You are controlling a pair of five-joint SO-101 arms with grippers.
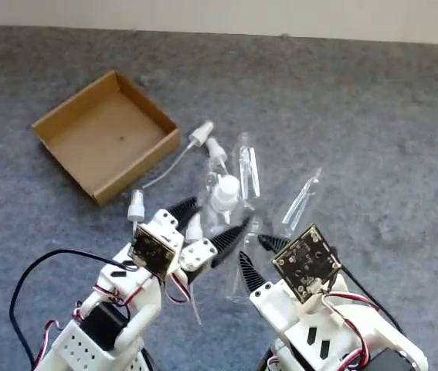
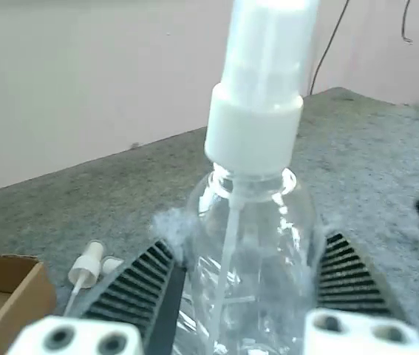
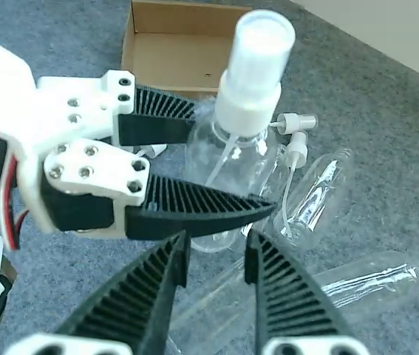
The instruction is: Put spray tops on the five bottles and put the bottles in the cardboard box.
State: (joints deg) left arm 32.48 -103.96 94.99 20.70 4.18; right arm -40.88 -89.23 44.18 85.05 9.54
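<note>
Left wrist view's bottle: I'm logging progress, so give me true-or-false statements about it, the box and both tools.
The left tool grips an upright bottle. True.
That bottle has no spray top. False: a white spray top sits on it.
The right tool is open, holding nothing. True.
A bottle lies in the box. False: the uncapped bottles lie on the table, outside the cardboard box.

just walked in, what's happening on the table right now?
The left gripper is shut on a clear bottle with a spray top already fitted, holding it roughly upright. The right gripper is open close beside it, holding nothing. No bottle is in the cardboard box yet. Loose spray tops and uncapped bottles lie on the table.
</note>
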